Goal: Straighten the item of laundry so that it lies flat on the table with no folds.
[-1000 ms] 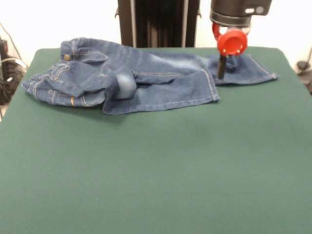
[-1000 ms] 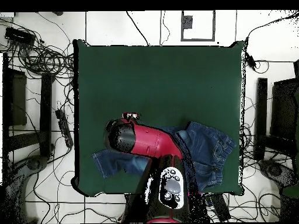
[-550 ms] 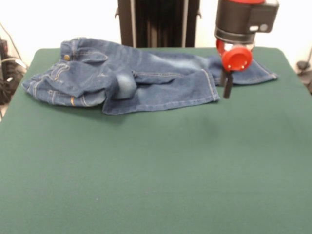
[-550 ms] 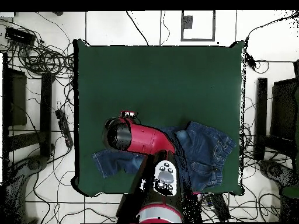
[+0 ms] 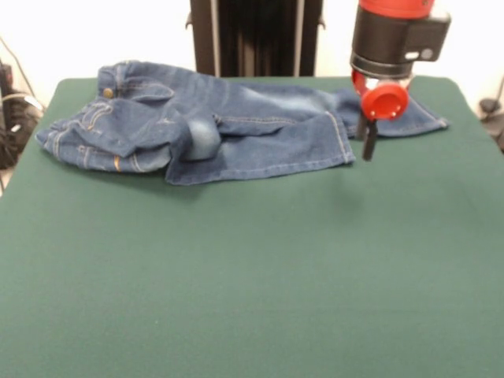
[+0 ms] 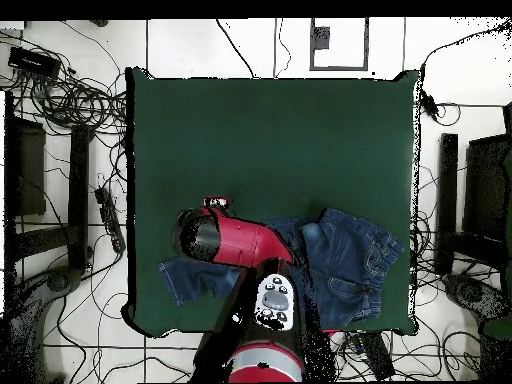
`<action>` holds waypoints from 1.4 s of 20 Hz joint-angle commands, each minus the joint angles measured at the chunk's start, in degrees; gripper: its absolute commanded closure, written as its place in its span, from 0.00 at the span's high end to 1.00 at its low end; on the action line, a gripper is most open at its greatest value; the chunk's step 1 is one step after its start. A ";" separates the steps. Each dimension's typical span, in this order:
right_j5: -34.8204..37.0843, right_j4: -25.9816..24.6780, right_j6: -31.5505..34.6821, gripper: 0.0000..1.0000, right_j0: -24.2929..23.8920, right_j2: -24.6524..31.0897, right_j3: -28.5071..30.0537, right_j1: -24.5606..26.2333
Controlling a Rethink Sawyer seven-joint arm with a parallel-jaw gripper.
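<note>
The item of laundry, a small pair of blue jeans (image 5: 236,130), lies rumpled along the far side of the green table (image 5: 252,276). Its waist is bunched and folded at the left, one leg is doubled over the middle, and the other leg reaches right. My gripper (image 5: 367,148) hangs under a red knob, just in front of that right leg near its hem, close above the cloth top and holding nothing. In the overhead view the jeans (image 6: 352,258) lie near the table's (image 6: 270,140) bottom edge, and my red arm (image 6: 240,240) covers their middle and hides the gripper.
The robot's dark pedestal (image 5: 253,35) stands behind the jeans. Tangled cables (image 6: 70,100) and black stands (image 6: 30,170) lie on the floor around the table. The jeans' waist lies near the table's left edge in the front view.
My gripper has come down toward the bare cloth just in front of the right leg's hem. The jeans have not moved.
</note>
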 commanded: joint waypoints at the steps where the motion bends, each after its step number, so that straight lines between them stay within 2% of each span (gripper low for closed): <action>1: 3.00 -0.85 1.34 1.00 0.41 3.62 7.66 -1.73; 6: 2.97 -3.24 -1.38 1.00 -0.98 3.28 12.49 -5.14; 13: 0.49 -7.78 -2.94 1.00 -3.35 2.94 14.41 -4.78; 21: -6.72 -9.60 0.74 1.00 -3.62 3.67 12.68 1.72; 28: -11.39 -8.72 2.81 1.00 -3.66 4.99 11.09 6.12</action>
